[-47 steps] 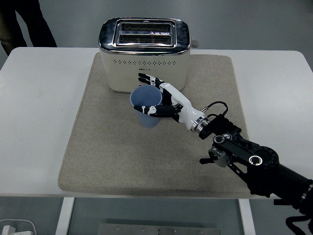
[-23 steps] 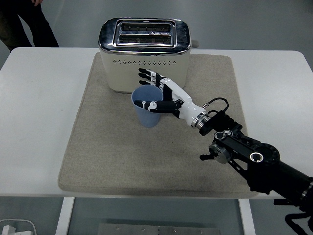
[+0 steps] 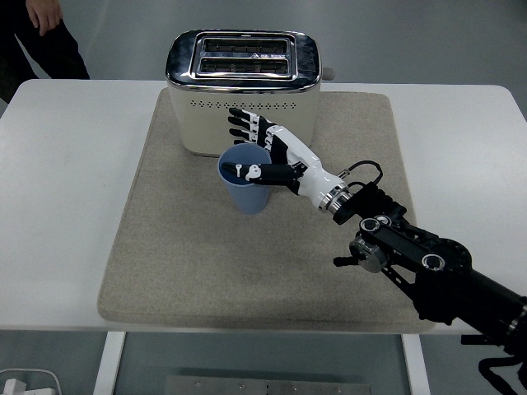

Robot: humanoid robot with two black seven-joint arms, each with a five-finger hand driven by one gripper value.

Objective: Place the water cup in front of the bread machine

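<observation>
A blue water cup (image 3: 244, 188) stands upright on the beige mat (image 3: 181, 247), just in front of the cream toaster (image 3: 243, 90). My right hand (image 3: 257, 150) reaches in from the lower right and hovers at the cup's far right rim. Its fingers (image 3: 240, 125) are straight and spread behind the cup toward the toaster's front wall. The thumb (image 3: 249, 171) lies over the cup's opening. The hand looks open, with no grip on the cup wall. My left arm does not show.
The mat lies on a white table (image 3: 58, 206). A person in dark clothes stands at the top left corner, one hand (image 3: 41, 12) showing. Bare mat lies left of and below the cup.
The cup has stayed almost as it was, in the same place. My fingers have spread and risen higher behind it, and the thumb has lifted from the cup's front to over its opening.
</observation>
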